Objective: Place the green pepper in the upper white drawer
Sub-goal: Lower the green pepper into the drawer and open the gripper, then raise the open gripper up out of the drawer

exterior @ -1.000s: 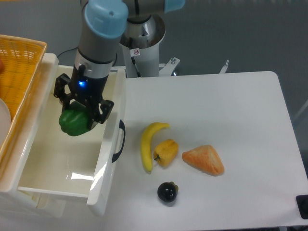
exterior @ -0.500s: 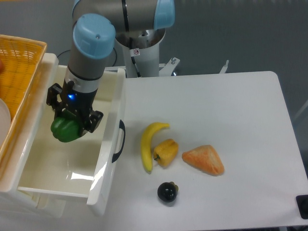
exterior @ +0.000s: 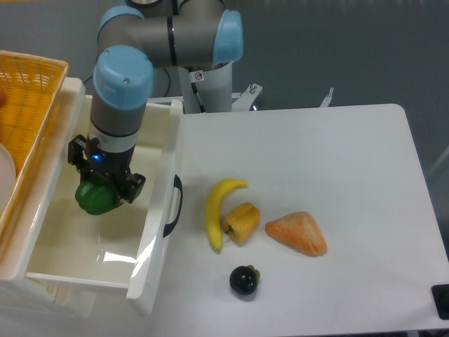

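- Pinching the pepper (exterior: pixel 95 199) between its fingers, your gripper (exterior: pixel 102 188) hangs inside the drawer (exterior: pixel 160 168), toward its left side.
- You can see the pepper below the drawer's rim line, over the white floor; whether it touches the floor I cannot tell from this view.
- Judge the carry as done: the pepper is within the drawer walls, not over the table (exterior: pixel 337 161).
- What is left for you, by my reading: lower it the last bit if it is not down, spread the fingers, and lift the arm clear without catching the drawer wall.
- Watch the release: the pepper is lumpy and glossy, so it may roll a little on the smooth floor, though the deep walls should keep it in.
- Leave alone the banana (exterior: pixel 217 209), yellow pepper (exterior: pixel 243 222), orange wedge (exterior: pixel 298 233) and dark fruit (exterior: pixel 244 280) on the table, and the basket (exterior: pixel 28 105) at the drawer's left.
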Action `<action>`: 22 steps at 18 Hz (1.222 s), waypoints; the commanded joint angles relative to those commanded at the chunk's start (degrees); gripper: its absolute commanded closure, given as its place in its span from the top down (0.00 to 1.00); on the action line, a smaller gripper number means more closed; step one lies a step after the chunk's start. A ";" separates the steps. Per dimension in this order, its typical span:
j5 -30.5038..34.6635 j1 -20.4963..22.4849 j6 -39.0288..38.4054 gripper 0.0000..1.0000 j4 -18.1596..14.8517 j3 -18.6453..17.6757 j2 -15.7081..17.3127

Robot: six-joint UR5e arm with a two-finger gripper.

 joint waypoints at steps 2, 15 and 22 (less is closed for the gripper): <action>0.00 0.00 0.00 0.72 0.00 0.00 0.00; -0.09 0.17 0.09 1.00 -0.09 0.61 0.70; -1.93 3.24 0.09 1.00 1.67 1.05 3.07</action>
